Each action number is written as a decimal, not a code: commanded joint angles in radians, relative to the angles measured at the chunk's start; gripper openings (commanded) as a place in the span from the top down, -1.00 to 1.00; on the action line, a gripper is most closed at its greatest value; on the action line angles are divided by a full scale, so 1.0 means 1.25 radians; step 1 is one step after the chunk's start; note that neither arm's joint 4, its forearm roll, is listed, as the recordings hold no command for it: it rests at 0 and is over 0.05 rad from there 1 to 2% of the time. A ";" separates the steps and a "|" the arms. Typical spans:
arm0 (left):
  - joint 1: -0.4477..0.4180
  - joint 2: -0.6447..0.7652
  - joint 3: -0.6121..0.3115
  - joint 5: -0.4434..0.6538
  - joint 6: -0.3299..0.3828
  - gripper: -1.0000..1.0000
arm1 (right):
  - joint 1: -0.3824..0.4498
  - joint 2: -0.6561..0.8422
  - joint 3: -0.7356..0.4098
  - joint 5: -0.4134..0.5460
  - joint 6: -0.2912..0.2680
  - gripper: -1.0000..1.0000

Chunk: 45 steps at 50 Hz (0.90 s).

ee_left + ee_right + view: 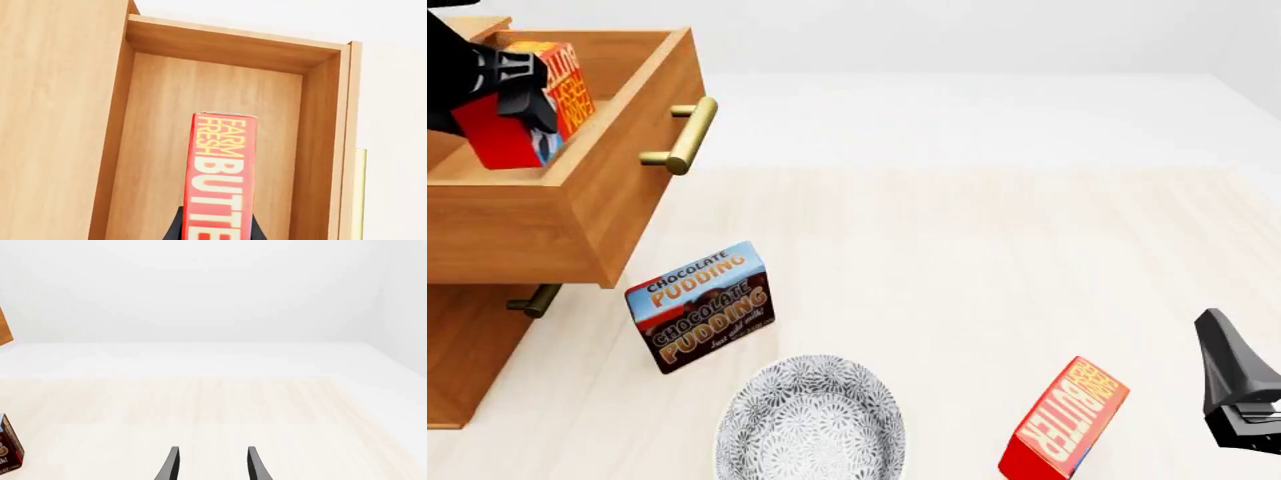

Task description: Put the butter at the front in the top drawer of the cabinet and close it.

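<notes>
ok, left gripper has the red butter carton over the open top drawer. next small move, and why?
Probably lower the left gripper a little and open it. It is shut on the red butter carton, which hangs above the bare floor of the pulled-out light-brown wooden top drawer, inside its walls. Release first; the brass bar handle can be pushed afterwards.
</notes>
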 commanded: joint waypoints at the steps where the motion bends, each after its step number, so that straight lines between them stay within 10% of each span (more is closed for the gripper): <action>1: -0.009 -0.013 0.000 -0.011 0.014 1.00 | 0.000 -0.014 0.000 0.013 -0.001 -1.00; 45: -0.008 -0.051 0.107 -0.075 0.008 1.00 | 0.000 -0.014 0.000 0.013 -0.001 -1.00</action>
